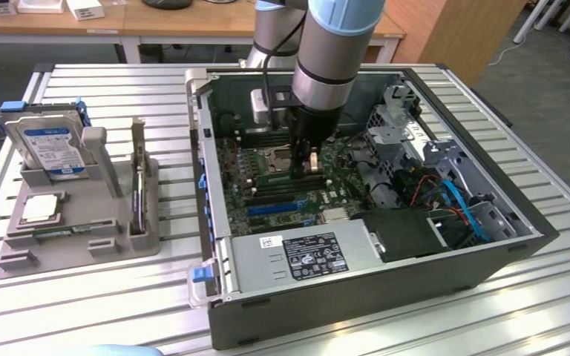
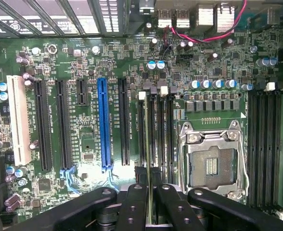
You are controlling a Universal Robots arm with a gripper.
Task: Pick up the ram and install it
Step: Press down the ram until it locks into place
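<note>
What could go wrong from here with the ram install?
1. The ram, edge-on in the hand, sits over a slot with close neighbours; a slight offset may seat it wrong.
2. Latch position is unclear; a closed one could block seating.
3. The open CPU socket lies beside the hand; drift risks its contacts.

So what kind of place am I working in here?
Likely a lab or workshop PC-assembly bench: an open computer case on a slatted metal table, a parts holder beside it, wooden desks behind.
</note>
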